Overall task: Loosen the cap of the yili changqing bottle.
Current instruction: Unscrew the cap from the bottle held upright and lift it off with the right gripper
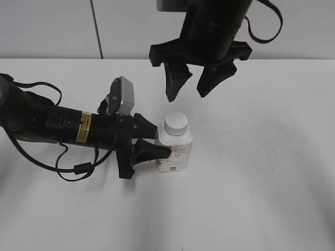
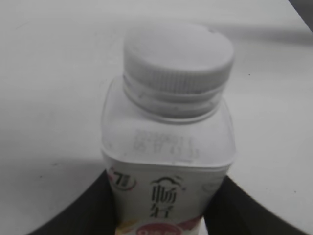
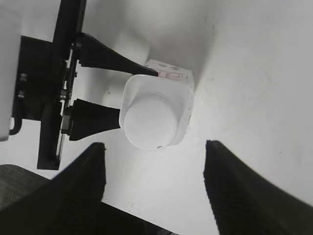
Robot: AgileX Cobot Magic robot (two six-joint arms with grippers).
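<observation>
The yili changqing bottle stands upright on the white table, white and squarish with pink-red print. Its white ribbed cap sits on the neck. My left gripper comes in from the left and is shut on the bottle's body, one finger on each side. The left wrist view shows the bottle and cap close up between the dark fingers. My right gripper hangs open above and behind the cap, apart from it. The right wrist view shows the cap from above, beyond the open fingers.
The white table spreads around the bottle. The left arm, its cables and a grey camera block lie at the left. A pale wall rises behind the table's back edge.
</observation>
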